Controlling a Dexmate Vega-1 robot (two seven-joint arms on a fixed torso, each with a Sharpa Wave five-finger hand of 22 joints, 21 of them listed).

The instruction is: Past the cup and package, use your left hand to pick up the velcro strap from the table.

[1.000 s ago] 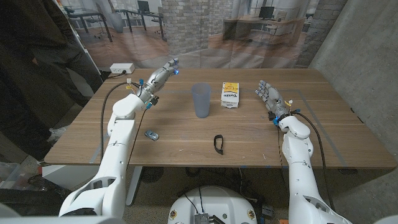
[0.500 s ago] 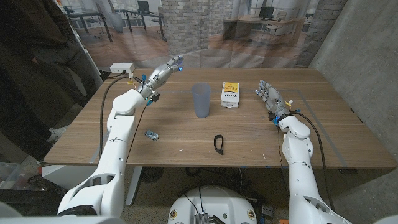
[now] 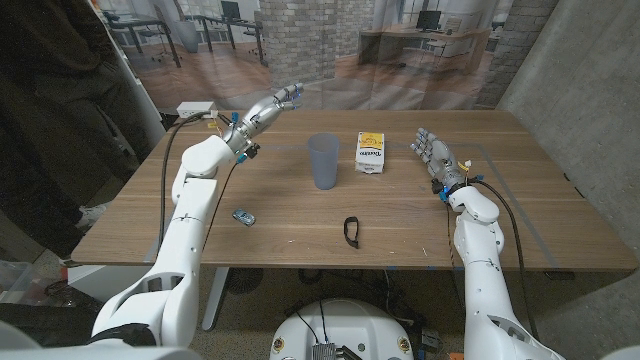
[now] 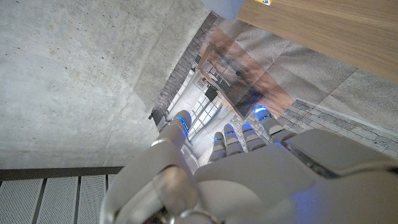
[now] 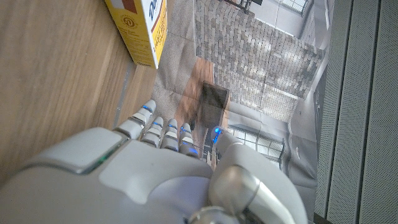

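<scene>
The black velcro strap [image 3: 351, 231] lies curled on the table near its front edge, at the middle. Behind it stand a translucent blue cup [image 3: 323, 161] and a yellow-and-white package [image 3: 371, 153]. My left hand [image 3: 268, 108] is raised over the table's far left part, fingers stretched out toward the back, holding nothing, well away from the strap. My left hand [image 4: 236, 168] in the left wrist view points at the backdrop wall. My right hand [image 3: 432, 155] stands open at the right, beside the package [image 5: 142, 28].
A small blue toy car [image 3: 242, 214] lies on the front left of the table. A white box [image 3: 196, 108] sits at the far left corner. A person in dark clothes [image 3: 60, 90] stands at the left beyond the table.
My left hand has risen and swung toward the far side and to the right, away from the table top. The right hand, strap, cup and package have stayed put.
</scene>
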